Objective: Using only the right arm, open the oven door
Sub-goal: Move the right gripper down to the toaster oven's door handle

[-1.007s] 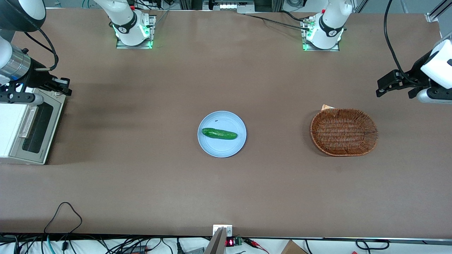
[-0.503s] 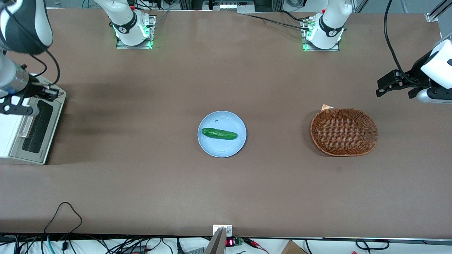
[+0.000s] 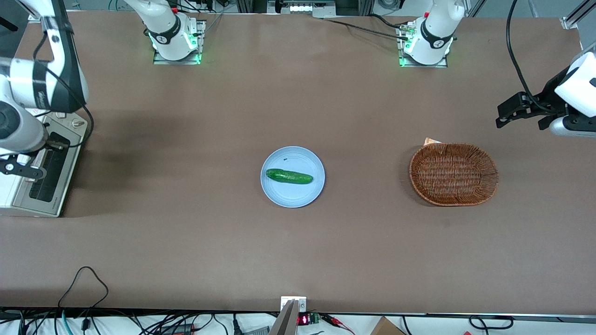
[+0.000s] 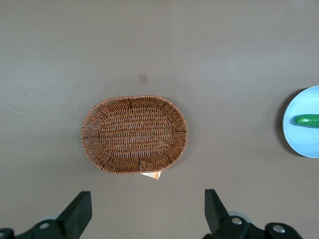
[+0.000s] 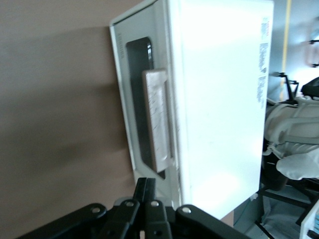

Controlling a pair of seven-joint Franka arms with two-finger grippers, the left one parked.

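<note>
Okay, the oven (image 3: 8,190) sits at the 9 o'clock edge of the table (image 3: 186,242) in the front view, at the working arm's end. The oven door (image 3: 46,179) looks fully closed and faces 3 o'clock, toward table centre.

The right arm (image 3: 46,88) hangs over the oven's front top edge. Its gripper (image 5: 145,193) points down just above the door. Its fingers look pressed together with nothing between them.

Key relation: the bar handle (image 5: 157,119) lies flat against the door near its upper edge. Its long axis runs 12 to 6 o'clock in the front view. The gripper is at the handle's 12 o'clock end, the end farther from the front camera. It is close above the handle, and contact is not visible.

- The rest of the handle runs away from the fingers toward 6 o'clock.
- My read: the fingers must hook or catch the bar, then pull toward 3 o'clock and down. The door probably hinges along its lower edge.
- Only the working arm is anywhere near the handle.

Containers:
- The blue plate (image 3: 279,195) at table centre holds one cucumber (image 3: 288,176), lying roughly 9 to 3.
- The wicker basket (image 3: 454,174) out toward 3 o'clock shows nothing inside.
- A small card corner (image 3: 431,141) pokes out at the basket's 12 o'clock rim.
</note>
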